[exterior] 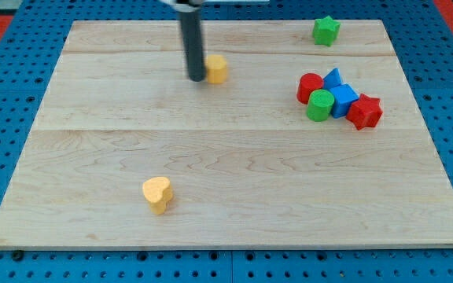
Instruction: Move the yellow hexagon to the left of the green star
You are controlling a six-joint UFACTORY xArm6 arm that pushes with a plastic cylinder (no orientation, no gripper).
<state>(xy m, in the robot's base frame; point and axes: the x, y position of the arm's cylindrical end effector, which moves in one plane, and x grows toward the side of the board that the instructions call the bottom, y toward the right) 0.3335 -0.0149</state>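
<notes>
Yellow hexagon (217,68), near the board's top edge: touching our tip (197,79) on its right; green star (325,30) far right. We have no claw, just a bare rod.

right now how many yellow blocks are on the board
2. The yellow hexagon sits near the view's top, touching my tip on its right. The yellow heart lies alone toward the view's bottom left. None seem hidden.
</notes>
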